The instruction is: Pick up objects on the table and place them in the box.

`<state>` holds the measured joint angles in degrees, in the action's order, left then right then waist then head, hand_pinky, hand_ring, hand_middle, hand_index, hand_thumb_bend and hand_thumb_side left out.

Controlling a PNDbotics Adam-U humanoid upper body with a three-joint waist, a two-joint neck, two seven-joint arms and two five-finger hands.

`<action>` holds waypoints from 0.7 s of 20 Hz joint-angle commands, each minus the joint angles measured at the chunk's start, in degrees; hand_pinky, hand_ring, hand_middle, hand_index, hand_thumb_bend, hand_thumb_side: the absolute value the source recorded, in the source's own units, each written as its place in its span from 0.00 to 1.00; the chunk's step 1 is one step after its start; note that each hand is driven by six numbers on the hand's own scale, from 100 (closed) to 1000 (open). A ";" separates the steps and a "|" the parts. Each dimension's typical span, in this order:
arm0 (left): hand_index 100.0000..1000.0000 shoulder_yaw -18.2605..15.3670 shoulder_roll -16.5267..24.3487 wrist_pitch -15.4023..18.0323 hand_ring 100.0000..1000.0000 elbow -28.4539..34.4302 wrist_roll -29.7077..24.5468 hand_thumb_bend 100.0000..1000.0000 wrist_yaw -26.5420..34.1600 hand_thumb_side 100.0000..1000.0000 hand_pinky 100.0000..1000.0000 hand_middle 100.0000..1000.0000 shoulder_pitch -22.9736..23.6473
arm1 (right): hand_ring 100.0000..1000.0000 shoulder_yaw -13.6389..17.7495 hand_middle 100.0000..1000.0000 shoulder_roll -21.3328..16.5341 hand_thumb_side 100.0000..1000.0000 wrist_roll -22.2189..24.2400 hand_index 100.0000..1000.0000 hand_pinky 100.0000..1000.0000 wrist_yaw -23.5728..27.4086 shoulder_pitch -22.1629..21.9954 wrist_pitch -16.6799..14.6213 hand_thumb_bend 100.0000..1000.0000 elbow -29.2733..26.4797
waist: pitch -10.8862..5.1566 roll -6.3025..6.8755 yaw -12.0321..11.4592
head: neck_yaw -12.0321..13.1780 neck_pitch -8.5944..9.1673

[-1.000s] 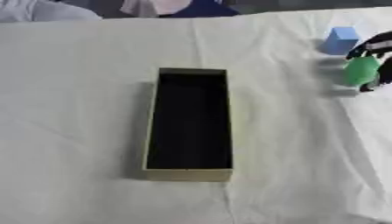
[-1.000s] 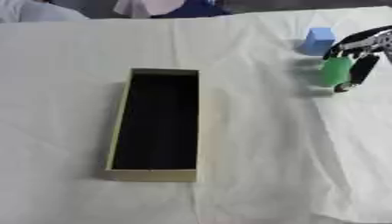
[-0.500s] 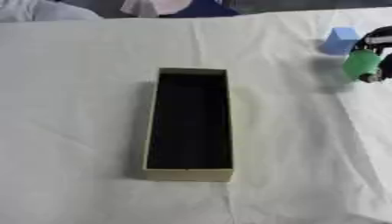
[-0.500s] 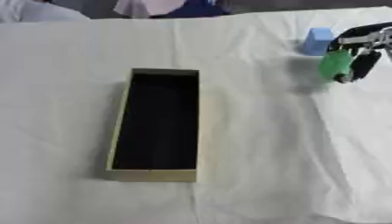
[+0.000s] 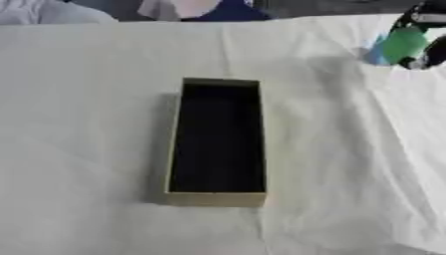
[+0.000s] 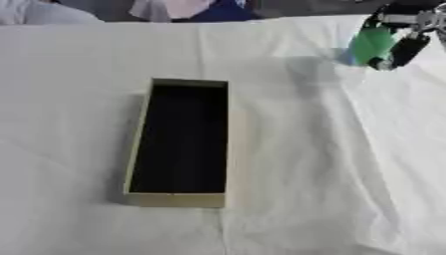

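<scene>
A single box (image 6: 178, 144) is lying left of centre in the frame on the white cloth (image 6: 313, 164), open at the top, dark inside and showing nothing in it, its long axis running from the upper part of the picture down toward the lower edge. To the right, across a wide stretch of bare cloth, the robot's right hand (image 6: 402, 35) is showing in the upper right corner, its dark fingers (image 6: 407, 47) curling round one green object (image 6: 373, 44) and carrying it above the cloth; a soft shadow is lying on the cloth below and to the left of it. Tucked just behind the green object's lower left side, one blue object (image 5: 376, 52) is peeking out, mostly hidden, and it appears to be sitting on the table. The count is therefore one box, one green piece in the hand, one blue piece on the table. The relation that matters for the coming move is this: the box is lying down and to the left of the loaded hand, well apart from it, and its nearest part is the upper short end. Since the opening is narrow across and long in depth, the hand is probably needing mostly a leftward carry, with some room to spare along the length. The left hand is not appearing in either view.
</scene>
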<state>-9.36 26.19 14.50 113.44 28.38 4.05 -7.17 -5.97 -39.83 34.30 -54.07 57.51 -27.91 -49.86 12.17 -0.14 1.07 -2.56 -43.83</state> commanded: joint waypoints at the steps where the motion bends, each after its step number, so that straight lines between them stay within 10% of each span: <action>1: 0.87 -0.25 1.20 0.13 0.76 1.15 0.03 0.26 0.04 0.91 0.70 0.73 -0.49 | 0.58 -1.47 0.42 -2.68 0.00 1.11 0.56 0.64 2.91 0.96 -1.11 0.00 -5.43 | -1.18 -0.17 -0.08 | 0.11 -0.29; 14: 0.87 0.14 1.40 0.00 0.76 1.15 -0.29 0.26 0.33 0.91 0.70 0.73 -0.58 | 0.57 -12.22 0.42 -3.32 0.00 3.03 0.56 0.51 13.26 0.23 -2.87 0.00 -21.28 | -2.12 -0.86 -0.46 | 0.97 -0.29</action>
<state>-9.20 26.21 14.49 113.44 28.30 4.22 -7.18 -17.73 -41.15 36.28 -42.08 56.65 -30.00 -69.17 11.00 -1.03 0.68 -1.83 -43.83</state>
